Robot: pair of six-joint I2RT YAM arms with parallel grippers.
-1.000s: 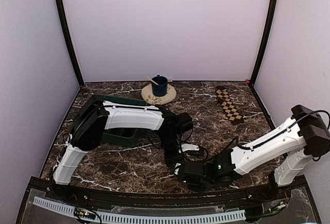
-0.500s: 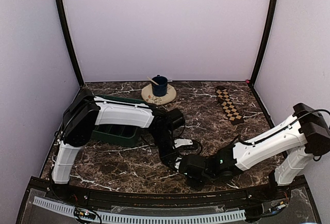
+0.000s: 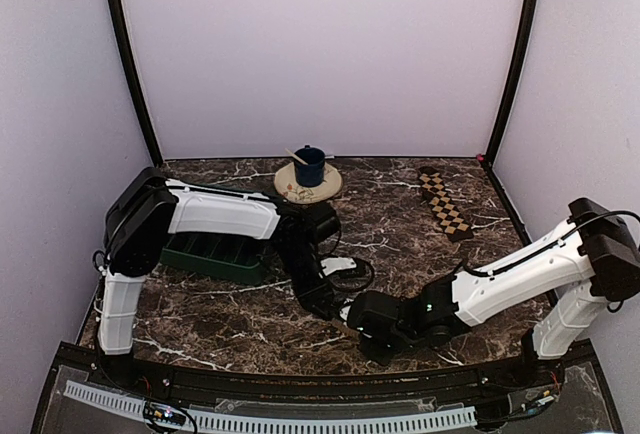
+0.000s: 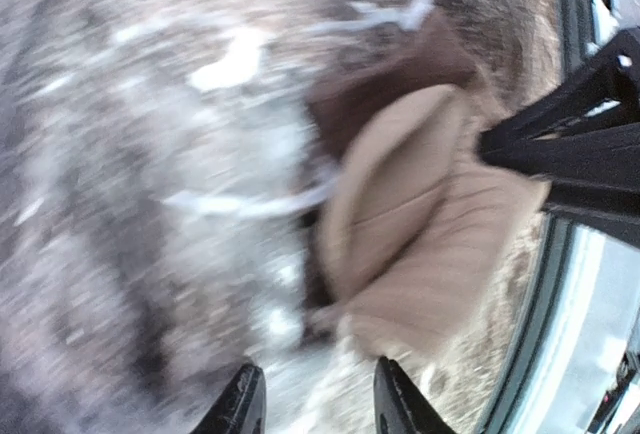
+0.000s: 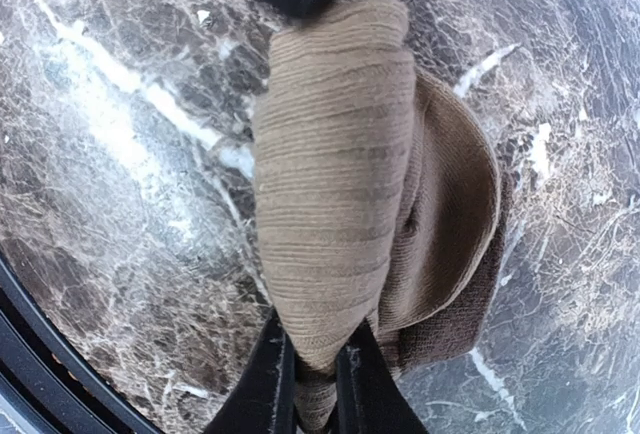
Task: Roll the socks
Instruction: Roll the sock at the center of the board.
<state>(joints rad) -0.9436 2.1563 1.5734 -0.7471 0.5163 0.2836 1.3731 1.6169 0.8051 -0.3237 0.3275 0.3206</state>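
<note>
Dark marbled table boxed in by pale walls. At 6 o'clock, close to the near edge: tan sock, rolled into a bundle, pinched at one end by right tool. Left tool spread, empty, near the bundle, not touching. Checkered strip lying flat at 2 o'clock, well apart from the bundle.
</note>
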